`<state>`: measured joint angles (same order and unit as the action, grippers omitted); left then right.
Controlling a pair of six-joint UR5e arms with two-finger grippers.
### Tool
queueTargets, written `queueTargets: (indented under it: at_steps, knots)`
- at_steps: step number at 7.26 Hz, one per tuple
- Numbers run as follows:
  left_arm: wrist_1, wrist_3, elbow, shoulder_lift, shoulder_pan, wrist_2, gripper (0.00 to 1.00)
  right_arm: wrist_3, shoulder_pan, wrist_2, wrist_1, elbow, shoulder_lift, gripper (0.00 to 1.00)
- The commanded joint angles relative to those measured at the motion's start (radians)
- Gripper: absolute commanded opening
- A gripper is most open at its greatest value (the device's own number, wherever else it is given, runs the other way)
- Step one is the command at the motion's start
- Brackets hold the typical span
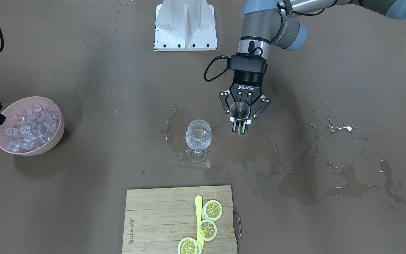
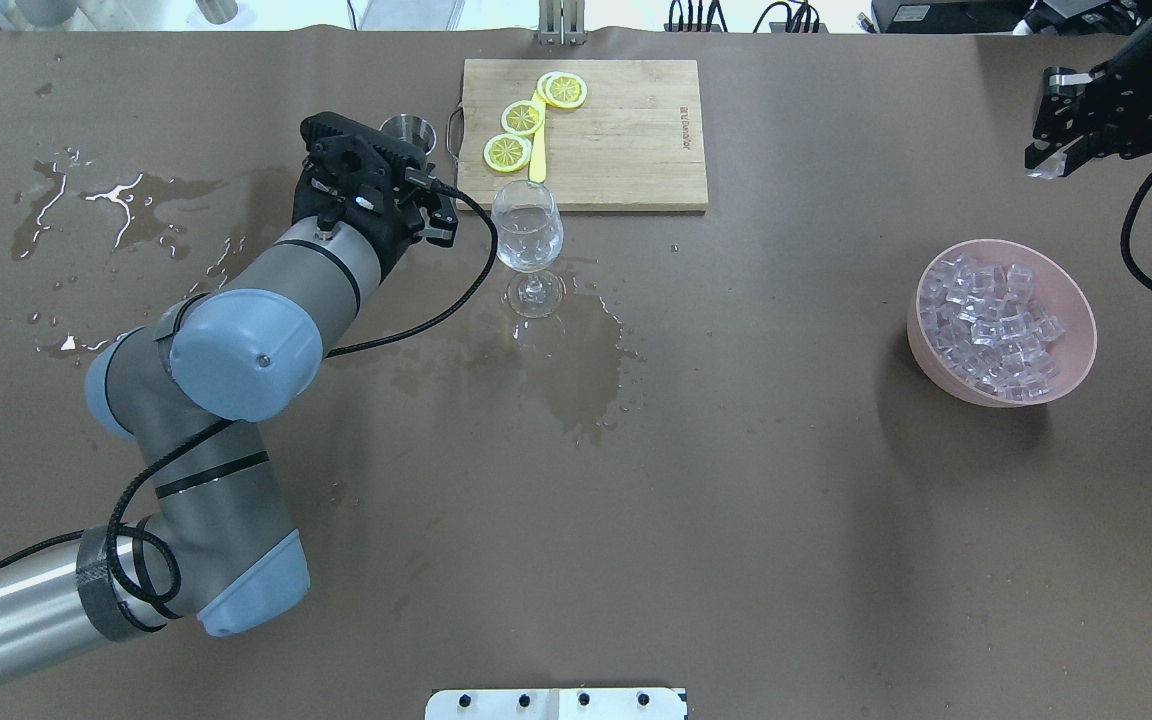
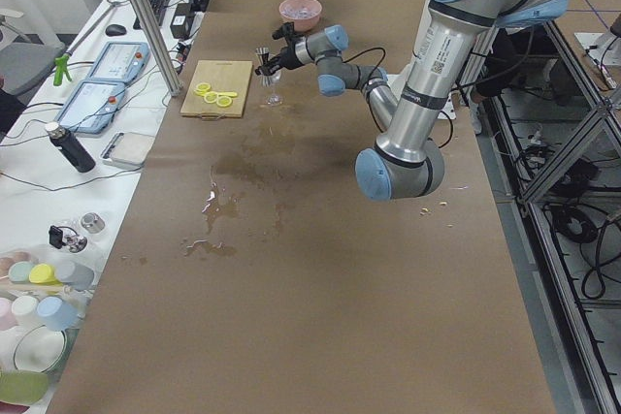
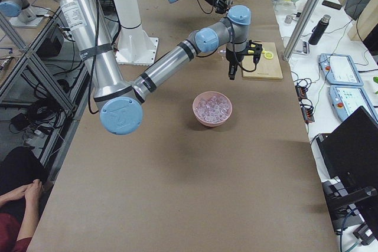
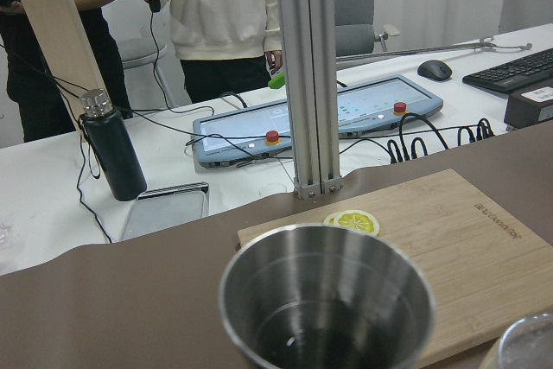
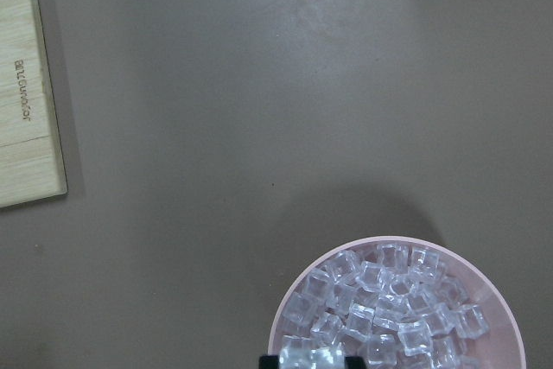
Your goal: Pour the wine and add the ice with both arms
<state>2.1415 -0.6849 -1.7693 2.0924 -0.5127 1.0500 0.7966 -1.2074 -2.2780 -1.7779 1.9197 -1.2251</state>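
L gripper [image 1: 240, 124] clamps steel cup [image 1: 239, 109] (light, rigid); R gripper [image 2: 1048, 160] seems pinched on slick ice cube [image 2: 1040, 171], best held by flat faces.

Brown table [image 1: 83, 197], wet with puddles [image 1: 351, 183]. Standing on it: a wine glass [image 1: 198, 139], a pink bowl [image 1: 55, 141] and a cutting board [image 1: 160, 218].

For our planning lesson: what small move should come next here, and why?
Probably the right gripper should carry its ice cube toward the wine glass. The glass already holds wine, and the steel cup in the left gripper stands upright beside it, seemingly empty.
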Motion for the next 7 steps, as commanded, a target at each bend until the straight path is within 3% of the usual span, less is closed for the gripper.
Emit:
queueTargets:
  at_steps: [1,3,7]
  knots:
    - [-0.087,0.076,0.008,0.053,0.003,-0.002,0.00,0.000,0.000,0.000,0.000,-0.002,-0.001,0.08]
    - [-0.153,0.079,0.010,0.064,0.003,-0.004,0.00,0.000,0.005,0.000,0.000,-0.004,0.003,0.08]
    - [-0.199,0.303,0.004,0.066,0.003,-0.011,0.00,0.074,0.047,0.005,0.046,-0.001,0.012,0.08]
